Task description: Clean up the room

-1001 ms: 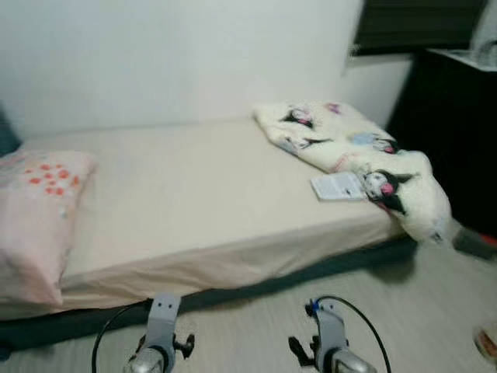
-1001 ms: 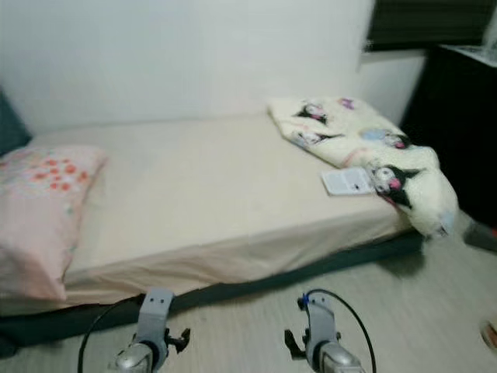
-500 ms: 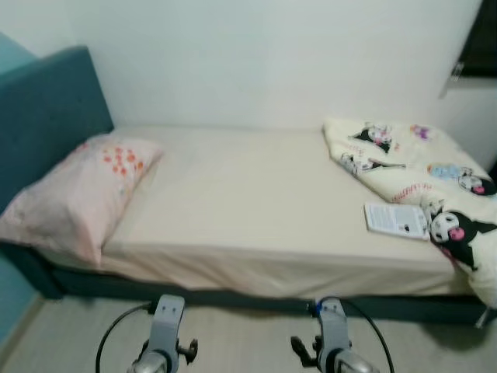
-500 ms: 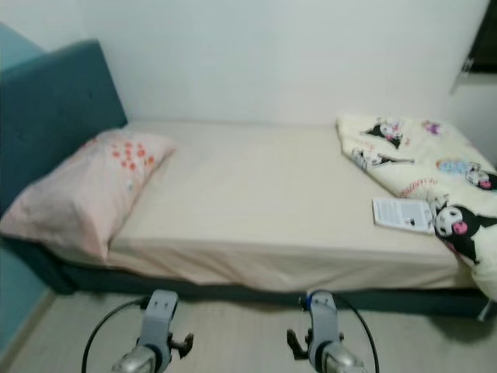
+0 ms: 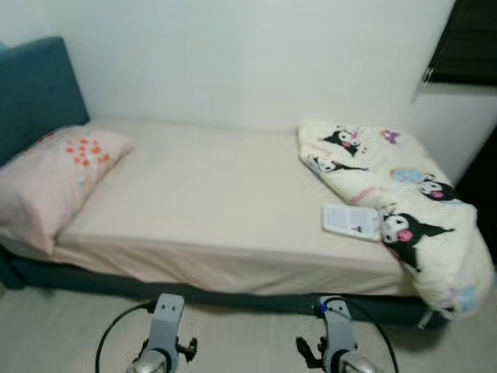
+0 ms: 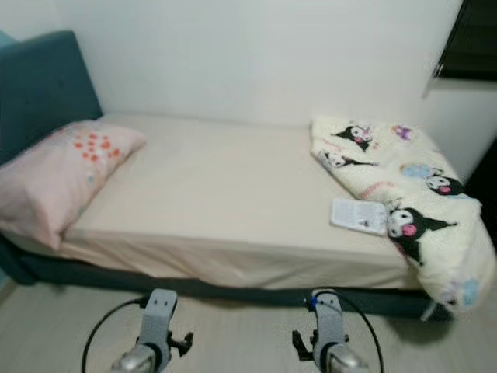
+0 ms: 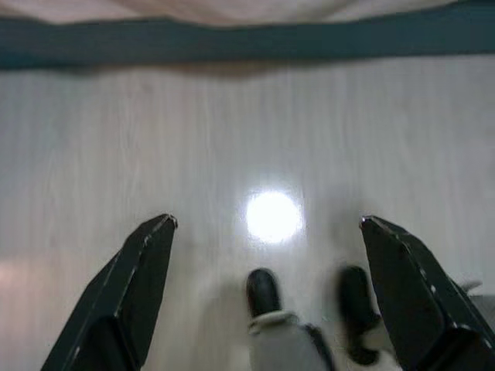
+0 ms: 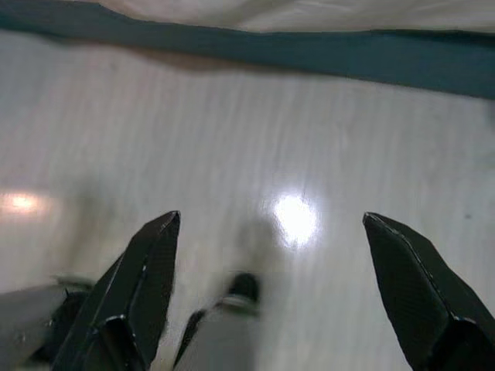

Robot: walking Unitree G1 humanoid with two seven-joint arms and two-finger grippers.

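Panning back right, I've recentred the bed point(image 5: 233, 210) and rumpled blanket point(image 5: 404, 210); both pincers hang apart, empty.

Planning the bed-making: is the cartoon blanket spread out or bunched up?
Bunched up: the blanket lies crumpled at the bed's far end, one corner hanging over the edge.

Pillow point(image 5: 46, 183) cut off at 9 o'clock; booklet point(image 5: 352, 219) print too blurred to read; headboard point(image 5: 31, 93) partly cropped.

White wall point(image 5: 233, 54); teal headboard point(image 5: 31, 89); pale wood floor point(image 7: 232, 131), glossy; dark window point(image 5: 466, 43) at right.
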